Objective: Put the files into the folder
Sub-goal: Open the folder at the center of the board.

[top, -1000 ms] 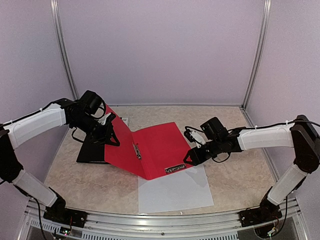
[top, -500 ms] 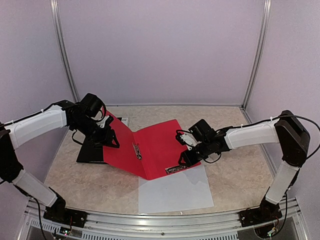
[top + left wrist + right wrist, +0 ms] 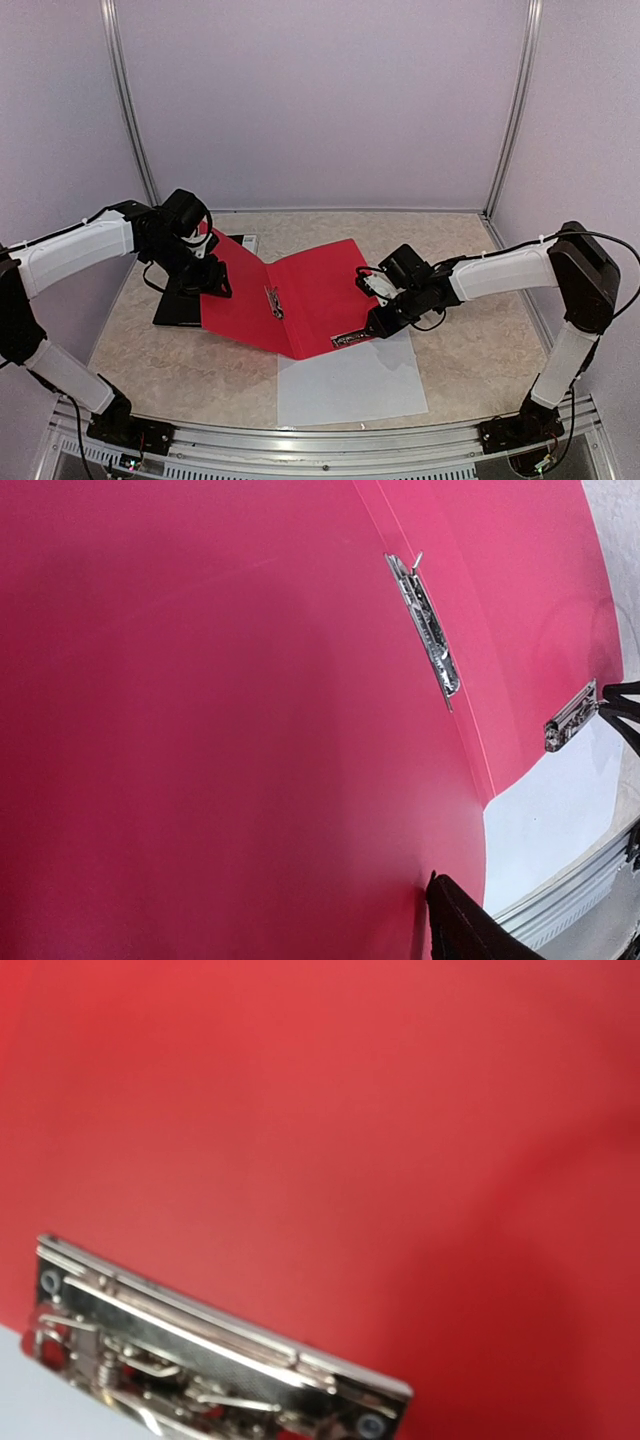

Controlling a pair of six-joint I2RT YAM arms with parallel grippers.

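Lying open, folder (image 3: 320, 285), spine (image 3: 281, 308) near-to-far, files (image 3: 350, 385) flat

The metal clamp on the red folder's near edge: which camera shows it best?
The right wrist view: the metal clamp sits close, its springs visible, partly cropped. The top view shows it tiny; the left wrist, small and distant.

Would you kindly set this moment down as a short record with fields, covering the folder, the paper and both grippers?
folder: red folder, open, inside facing up
fittings: spine clip; metal clamp at the right cover's near edge
files: white sheet on the table, its far part under the folder's near corner; not yet filed
left gripper: at the left cover; jaw state unclear
right gripper: over the right cover, beside the clamp; jaw state unclear
other: black board under the left cover
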